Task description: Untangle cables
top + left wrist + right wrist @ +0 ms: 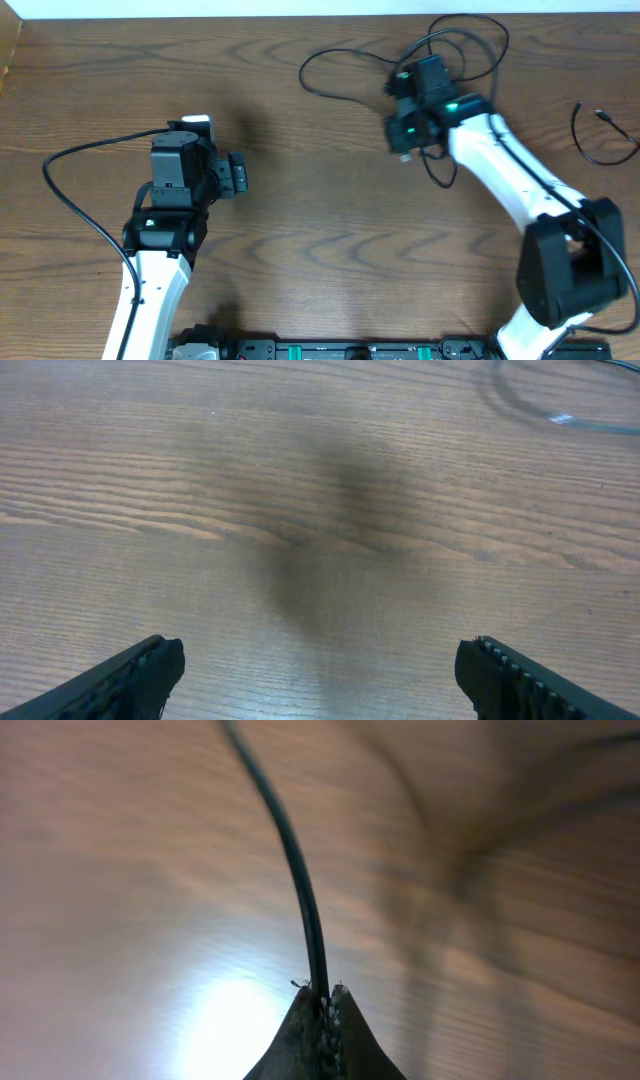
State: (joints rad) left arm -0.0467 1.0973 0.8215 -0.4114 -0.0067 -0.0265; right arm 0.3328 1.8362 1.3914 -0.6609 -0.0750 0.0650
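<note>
— Looking down from overhead, we find the tangle (pixel 455 45) of thin black cables near the far edge of the table (pixel 320 260), its loops crossing one another.

— And the right gripper (pixel 325 1008)?

— It sits over the tangle's left side. Our wrist view shows its jaws pressed together on one black cable (pixel 300 880), which rises from the fingertips and curves away. The wood behind it is blurred.

— We also see a lone cable (pixel 600 140) to the right of the tangle, apart from it, with a small plug at its end.

— Yes. The left gripper (pixel 238 175) hangs well to the left of the tangle, jaws spread wide with only wood grain between them.
</note>
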